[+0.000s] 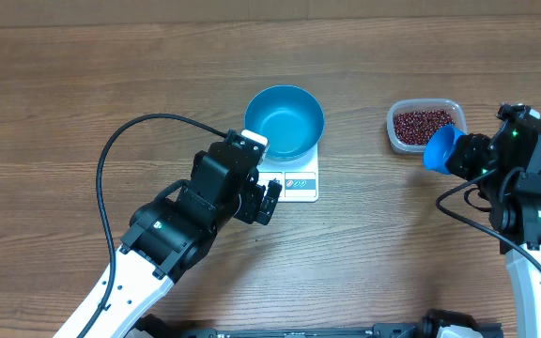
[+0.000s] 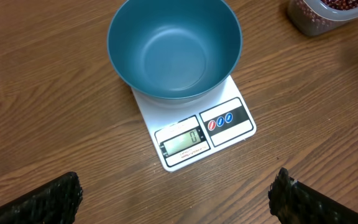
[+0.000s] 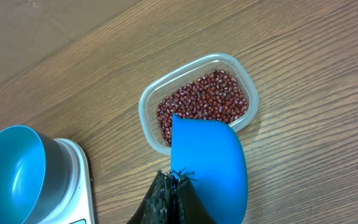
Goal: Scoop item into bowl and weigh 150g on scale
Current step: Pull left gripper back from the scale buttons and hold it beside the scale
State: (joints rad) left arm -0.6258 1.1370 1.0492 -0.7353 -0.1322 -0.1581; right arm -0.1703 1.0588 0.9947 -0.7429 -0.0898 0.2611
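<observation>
The empty blue bowl [image 1: 284, 120] stands on the white scale [image 1: 294, 183] mid-table; the scale's display [image 2: 180, 142] reads zero. My left gripper [image 1: 269, 200] hovers just in front of the scale, open, its fingers [image 2: 42, 202] wide apart with only bare wood between them. The item, red-brown beans [image 3: 204, 102], fills a clear container [image 1: 423, 124] at the right. My right gripper [image 3: 176, 186] is shut on the blue scoop [image 3: 210, 162], which hangs over the container's near edge with its handle hidden between the fingers. The scoop's inside does not show.
Bare wooden tabletop [image 1: 83, 103] surrounds the scale and container. A black cable [image 1: 111, 160] loops from the left arm over the table's left half. The container sits about a hand's width right of the bowl.
</observation>
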